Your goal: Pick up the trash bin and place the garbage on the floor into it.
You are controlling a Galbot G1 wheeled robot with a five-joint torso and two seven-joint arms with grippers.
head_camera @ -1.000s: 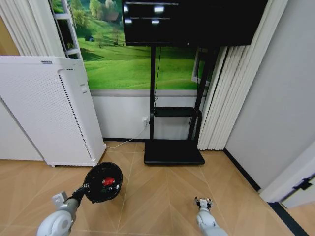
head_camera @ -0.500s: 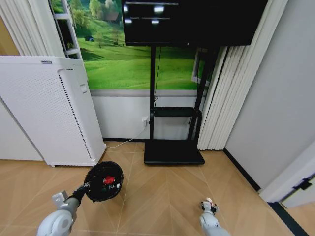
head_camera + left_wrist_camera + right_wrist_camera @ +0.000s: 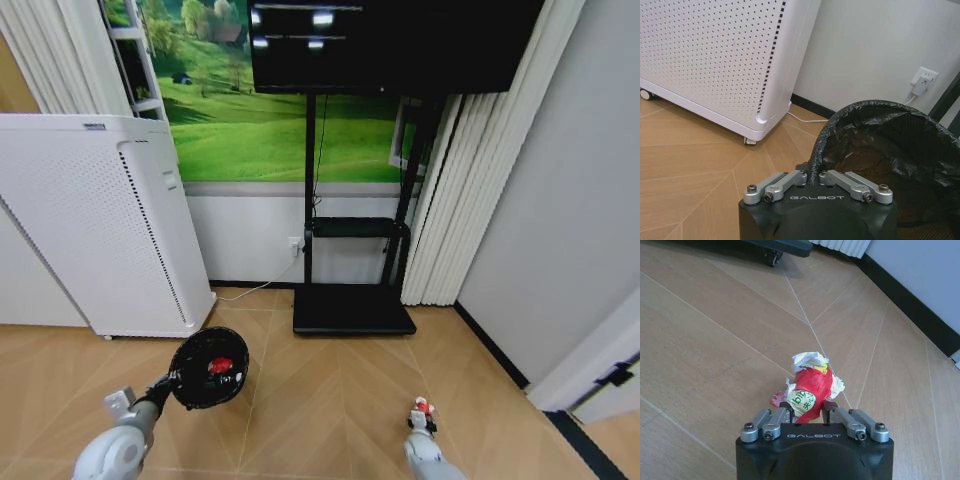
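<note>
Your right tool (image 3: 811, 412) pinches a crumpled red-and-white wrapper (image 3: 810, 387) between its fingers, low over the wooden floor (image 3: 715, 340), well apart from the black round mesh trash bin (image 3: 209, 368). Your left tool (image 3: 816, 176), arm reaching forward, clamps that bin's rim beside the white perforated box appliance (image 3: 95, 220). Both tools read "GALBOT".

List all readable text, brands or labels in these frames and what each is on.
"GALBOT": on the left pincer housing, shut on the trash bin rim.
"GALBOT": on the right pincer housing, shut on a wrapper.
Wrapper's green label: print too crumpled to read.
White appliance: small top badge, too small to read.
</note>
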